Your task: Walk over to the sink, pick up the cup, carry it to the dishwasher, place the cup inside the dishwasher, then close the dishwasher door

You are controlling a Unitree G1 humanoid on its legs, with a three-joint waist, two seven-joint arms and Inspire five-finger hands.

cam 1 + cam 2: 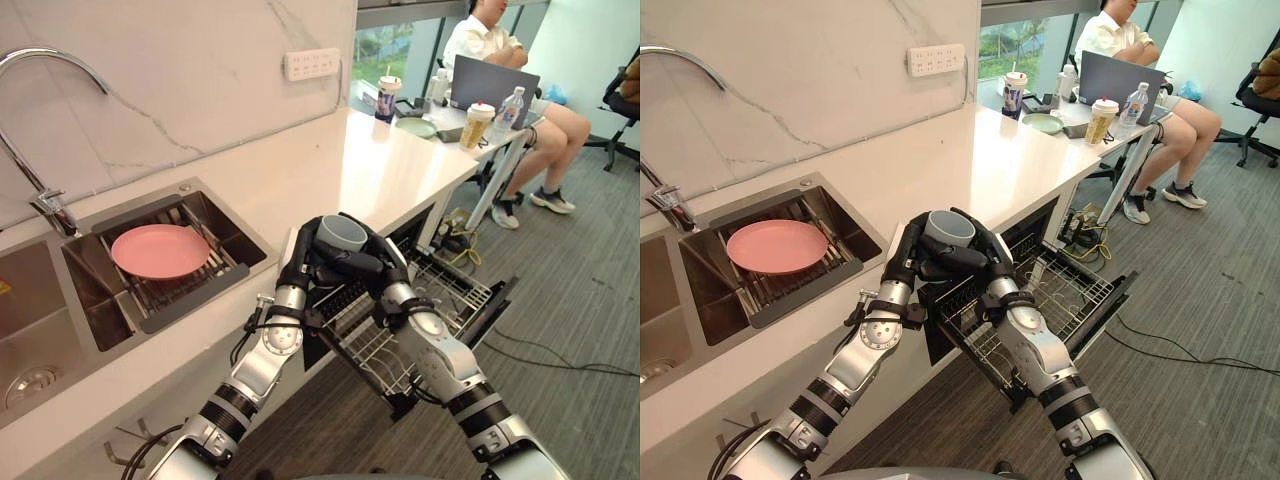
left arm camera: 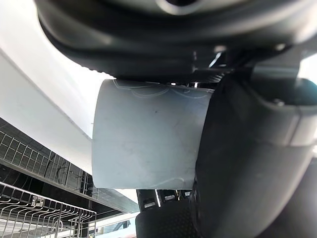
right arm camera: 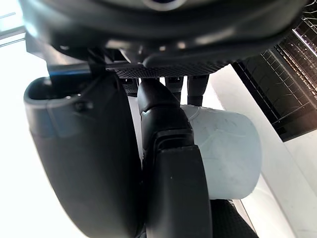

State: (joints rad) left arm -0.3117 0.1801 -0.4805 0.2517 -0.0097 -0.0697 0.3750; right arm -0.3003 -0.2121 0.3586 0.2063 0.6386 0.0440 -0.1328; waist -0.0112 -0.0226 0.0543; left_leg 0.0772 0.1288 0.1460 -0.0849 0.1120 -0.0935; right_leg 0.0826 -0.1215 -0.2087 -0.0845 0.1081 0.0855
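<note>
Grey cup (image 1: 340,233), gripped by left hand (image 1: 300,266) and right hand (image 1: 386,266), near counter edge (image 1: 441,199).

The left arm (image 1: 262,360) and right arm (image 1: 450,372) are built of rounded silver-grey metal shells, joined by black ribbed rings along the forearms. Each ends in a matte black hand, the left hand (image 1: 300,262) and right hand (image 1: 388,270), with chunky, segmented black fingers (image 3: 171,188).
</note>
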